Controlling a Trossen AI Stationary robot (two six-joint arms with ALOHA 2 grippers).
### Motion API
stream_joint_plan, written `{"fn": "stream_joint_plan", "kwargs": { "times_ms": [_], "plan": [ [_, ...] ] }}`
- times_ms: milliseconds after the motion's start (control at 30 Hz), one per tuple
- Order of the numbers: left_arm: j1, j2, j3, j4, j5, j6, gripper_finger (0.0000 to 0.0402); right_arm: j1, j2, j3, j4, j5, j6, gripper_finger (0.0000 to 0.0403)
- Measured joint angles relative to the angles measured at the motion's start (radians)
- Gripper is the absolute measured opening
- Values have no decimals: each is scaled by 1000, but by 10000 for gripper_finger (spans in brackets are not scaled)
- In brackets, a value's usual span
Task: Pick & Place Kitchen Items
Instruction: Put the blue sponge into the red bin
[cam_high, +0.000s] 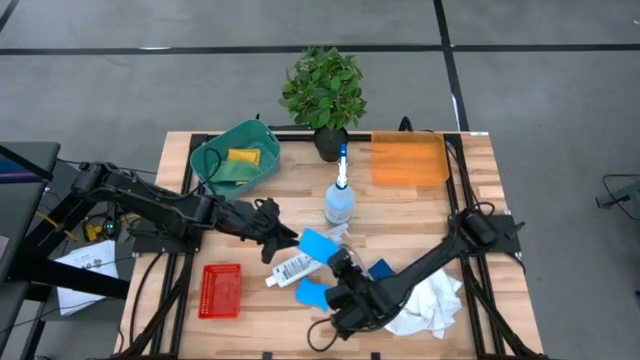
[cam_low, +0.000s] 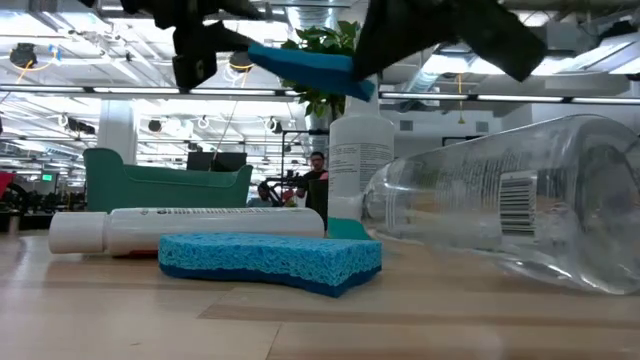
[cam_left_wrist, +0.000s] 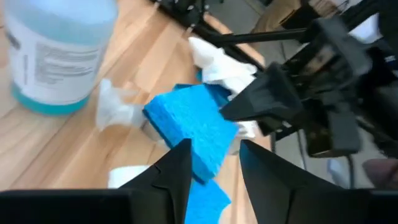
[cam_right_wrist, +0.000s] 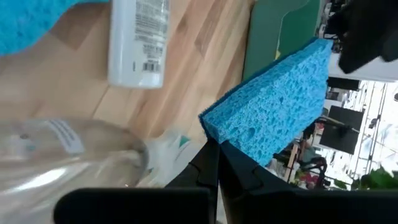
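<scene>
Pinching the raised blue sponge (cam_high: 318, 243) at one end with the right gripper (cam_high: 345, 262), jaws closed tight on it in the right wrist view (cam_right_wrist: 217, 146), just below the middle of the high view. Holding that sponge clear of the table (cam_high: 480, 200), up near the top centre of the low view (cam_low: 305, 65).

Nearing the sponge's other end with the left gripper (cam_high: 283, 237), coming in from the left of the high view; fingers (cam_left_wrist: 177, 168) standing part open, the blue block (cam_left_wrist: 189, 121) still just beyond their tips.

Lying flat lower in the high view, a second blue sponge (cam_high: 312, 293), with the small white bottle (cam_high: 293, 268) on its side just above and left of it. Standing upright at the centre, one clear spray bottle (cam_high: 340, 203); lying on its side at the right of the low view, the other spray bottle (cam_low: 510, 200). Resting crumpled at the lower right of the high view, the white cloth (cam_high: 430, 300). Sitting in the green basket (cam_high: 205, 160) at the upper left, the yellow sponge (cam_high: 243, 156).
</scene>
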Motion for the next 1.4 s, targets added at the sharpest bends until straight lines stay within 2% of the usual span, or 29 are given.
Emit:
{"fn": "stream_joint_plan", "kwargs": {
  "times_ms": [133,267,900,1233,1400],
  "plan": [
    [18,1,0,-75,-21,-21,124,-18,29,62,-31,-2,-16,0],
    [31,1,0,-63,-23,-21,124,-32,54,102,-48,-2,-28,0],
    [52,0,0,-65,-33,-21,116,-71,55,102,-35,49,-46,0],
    [52,0,0,-67,-37,-35,115,-72,55,102,69,121,-152,0],
    [52,0,0,-66,-30,-35,92,-72,55,102,69,129,-153,0]
  ]
}}
